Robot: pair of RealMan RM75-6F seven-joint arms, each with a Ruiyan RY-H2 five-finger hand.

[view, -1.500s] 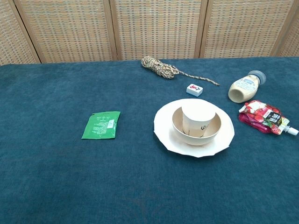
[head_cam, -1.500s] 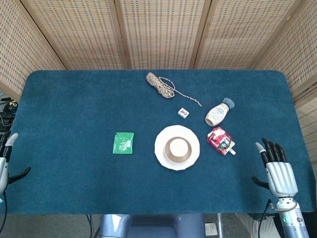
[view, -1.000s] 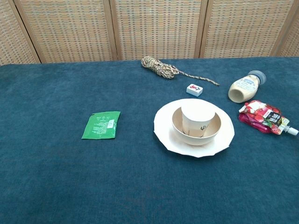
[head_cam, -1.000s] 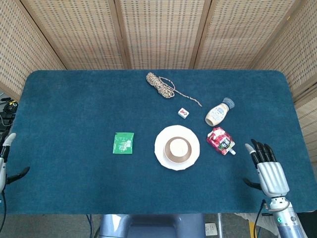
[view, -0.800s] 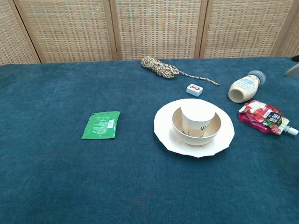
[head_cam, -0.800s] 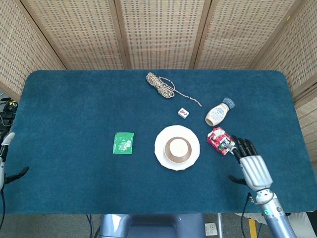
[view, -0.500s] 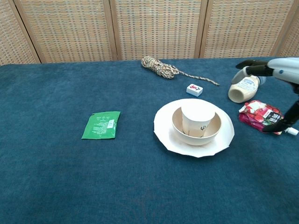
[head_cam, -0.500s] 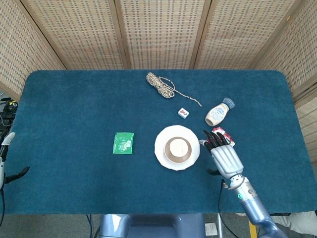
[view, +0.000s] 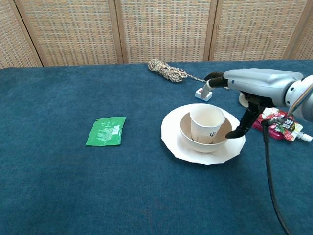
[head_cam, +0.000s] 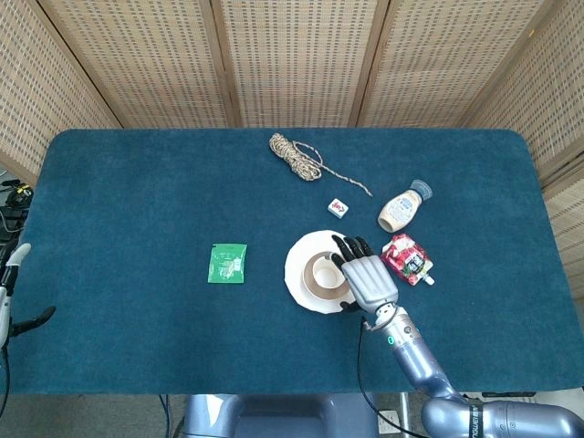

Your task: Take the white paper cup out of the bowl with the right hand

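Right hand spread beside round paper cup.

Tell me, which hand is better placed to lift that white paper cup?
The right hand: it hovers open beside the white paper cup in the beige bowl. The left hand hovers at the table's left edge.

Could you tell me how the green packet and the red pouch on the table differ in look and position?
The green packet is flat and rectangular; the red pouch looks fuller and ends in a white spout. The green packet lies alone, left of the plate; the red pouch lies right of it, partly hidden behind the right hand in the chest view. Both rest on the blue table, and neither is being held.
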